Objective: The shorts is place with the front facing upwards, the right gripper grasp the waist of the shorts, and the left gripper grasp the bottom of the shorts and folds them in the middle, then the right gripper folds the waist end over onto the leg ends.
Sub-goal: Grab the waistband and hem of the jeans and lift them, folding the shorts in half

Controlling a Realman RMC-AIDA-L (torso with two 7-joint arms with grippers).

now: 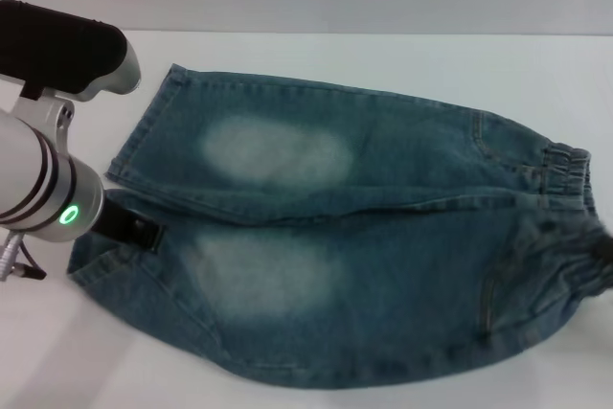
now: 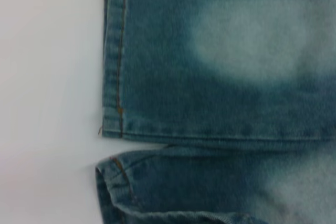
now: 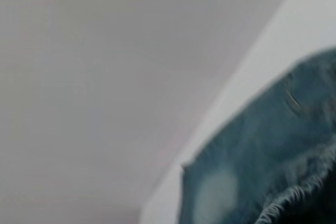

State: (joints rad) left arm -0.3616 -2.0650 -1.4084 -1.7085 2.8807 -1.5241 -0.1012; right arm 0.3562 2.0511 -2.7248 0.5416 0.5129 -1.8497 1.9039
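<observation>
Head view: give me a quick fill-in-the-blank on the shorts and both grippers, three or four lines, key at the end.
1. The shorts are partly lifted off the white table, with the gathered waist toward the robot's ____ side.
2. Each leg shows one pale faded ____ on the denim.
3. The left gripper is at the hem of the ____ leg, the one closer to the robot.
4. The light ring on the left arm glows ____.

Missing words: right; patch; near; green
</observation>
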